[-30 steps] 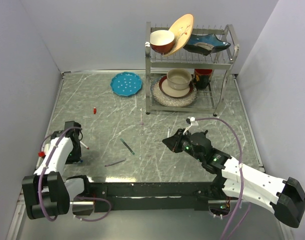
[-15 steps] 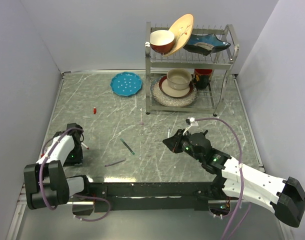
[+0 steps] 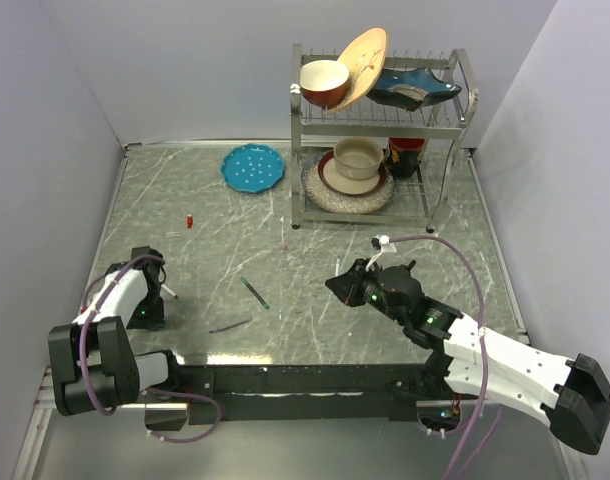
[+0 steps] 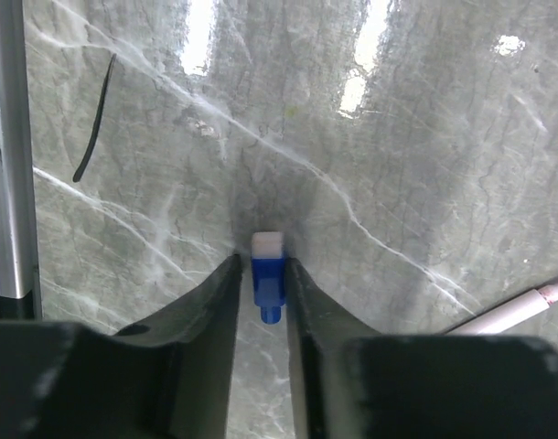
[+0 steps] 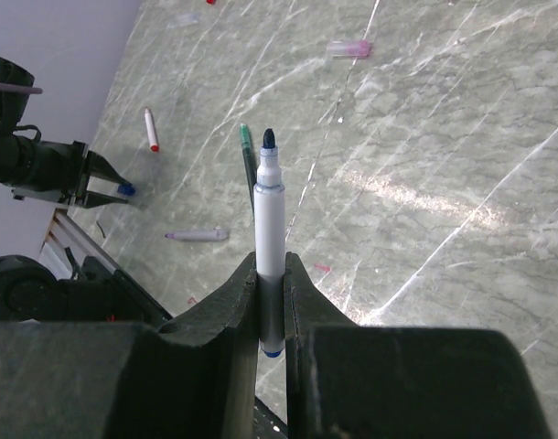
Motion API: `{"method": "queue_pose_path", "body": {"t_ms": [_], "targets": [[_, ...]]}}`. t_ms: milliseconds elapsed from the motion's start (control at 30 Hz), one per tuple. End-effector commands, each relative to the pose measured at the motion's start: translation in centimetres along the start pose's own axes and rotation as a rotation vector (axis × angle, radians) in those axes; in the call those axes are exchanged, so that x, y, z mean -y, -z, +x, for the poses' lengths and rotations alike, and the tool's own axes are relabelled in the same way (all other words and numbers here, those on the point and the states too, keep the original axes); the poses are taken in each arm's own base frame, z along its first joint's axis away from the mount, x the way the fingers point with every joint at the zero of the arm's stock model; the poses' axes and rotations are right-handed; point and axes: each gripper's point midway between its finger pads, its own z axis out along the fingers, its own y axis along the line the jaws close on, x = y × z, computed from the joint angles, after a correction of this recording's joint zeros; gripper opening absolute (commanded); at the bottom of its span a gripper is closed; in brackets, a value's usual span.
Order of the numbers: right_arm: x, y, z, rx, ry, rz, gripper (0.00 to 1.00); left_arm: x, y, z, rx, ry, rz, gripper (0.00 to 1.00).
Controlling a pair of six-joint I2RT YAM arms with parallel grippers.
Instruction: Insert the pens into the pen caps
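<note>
Left tool (image 4: pixel 262 263) sits narrow around blue cap (image 4: pixel 268 279) on counter (image 4: pixel 398 137); can't tell if clamped. Right tool (image 5: pixel 271 265) grips blue pen (image 5: pixel 269 215), tip out. Grip the cap squarely, then align axes.

The worktop (image 3: pixel 205 270) was grey-green marble, white-veined. The blue cap (image 4: pixel 269 283) carried a white end. The white-barrelled pen (image 5: pixel 269 233) had a dark tip and blue tail; the dark green pen (image 5: pixel 248 155) was green throughout. The teal plate (image 3: pixel 253 167) was speckled white.
</note>
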Motion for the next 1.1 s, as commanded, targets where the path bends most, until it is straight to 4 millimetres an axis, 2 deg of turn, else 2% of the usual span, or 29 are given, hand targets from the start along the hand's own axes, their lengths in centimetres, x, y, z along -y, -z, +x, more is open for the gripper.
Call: {"method": "queue_pose_path", "body": {"t_ms": [0,33,133,267,367,400,500,533,567,600,633,700,733,767,800,833,867,933,967,1000,1067], "targets": [[-1.9,0.3,-2.6,0.077,0.001,-0.042,0.0,0.7,-1.2,0.3,0.001,0.026,0.032,0.27],[-1.9,0.3,-2.6,0.077,0.001,-0.04,0.0,0.7,-1.3,0.5,-0.006,0.022,0.032,0.26],[-1.9,0.3,-2.6,0.076,0.002,-0.039,0.0,0.9,-1.7,1.2,-0.034,-0.001,0.039,0.03],[-2.7,0.2,-2.9,0.072,-0.008,-0.067,0.0,1.6,-1.2,1.4,-0.053,-0.044,0.068,0.01],[-3.5,0.3,-2.6,0.042,-0.002,-0.104,0.0,2.6,0.5,0.6,-0.05,-0.094,0.138,0.01],[-4.1,0.5,-2.3,0.023,0.005,-0.132,0.0,3.5,1.5,0.4,-0.05,-0.111,0.183,0.01],[-5.3,0.9,-1.9,-0.023,0.059,-0.198,0.0,5.9,5.1,0.3,-0.056,-0.202,0.374,0.01],[-5.8,1.1,-2.0,-0.024,0.099,-0.22,0.0,7.5,7.1,0.3,-0.046,-0.255,0.508,0.01],[-6.2,1.3,-1.9,-0.035,0.119,-0.245,0.0,8.3,8.9,1.9,-0.098,-0.321,0.61,0.01],[-6.5,1.4,-1.8,-0.043,0.14,-0.267,0.0,8.9,10.3,2.6,-0.116,-0.365,0.698,0.01],[-7.2,1.8,-1.3,-0.064,0.188,-0.322,0.0,10.6,13.7,3.8,-0.126,-0.426,0.892,0.01],[-8.2,2.2,-1.2,-0.074,0.216,-0.38,0.0,10.5,16.9,6.7,-0.23,-0.522,1.081,0.01],[-8.7,2.6,-0.6,-0.098,0.222,-0.427,0.0,11.2,20.6,7.3,-0.231,-0.551,1.272,0.01],[-9.7,2.7,-1.0,-0.07,0.222,-0.48,0.0,10.1,22.1,9.2,-0.315,-0.621,1.383,0.01],[-10.2,2.9,-0.8,-0.068,0.219,-0.519,0.0,9.7,23.6,9.7,-0.337,-0.644,1.47,0.01],[-10.4,2.9,0.5,-0.109,0.201,-0.562,0.0,8.9,25.3,10.2,-0.357,-0.673,1.558,0.01],[-11.4,3.2,0.0,-0.085,0.2,-0.617,0.0,8.7,27.6,10.3,-0.361,-0.673,1.687,0.01],[-11.9,2.7,0.9,-0.114,0.171,-0.647,0.0,6.8,30.3,11.0,-0.422,-0.739,1.825,0.01],[-12.7,2.8,0.9,-0.11,0.172,-0.679,0.0,6.2,32.3,10.7,-0.422,-0.748,1.925,0.01],[-13.0,2.7,1.2,-0.118,0.169,-0.685,0.0,4.6,33.8,11.0,-0.47,-0.802,2.013,0.01],[-13.9,2.3,1.9,-0.145,0.176,-0.7,0.0,3.0,35.5,11.3,-0.515,-0.833,2.093,0.01]]}}
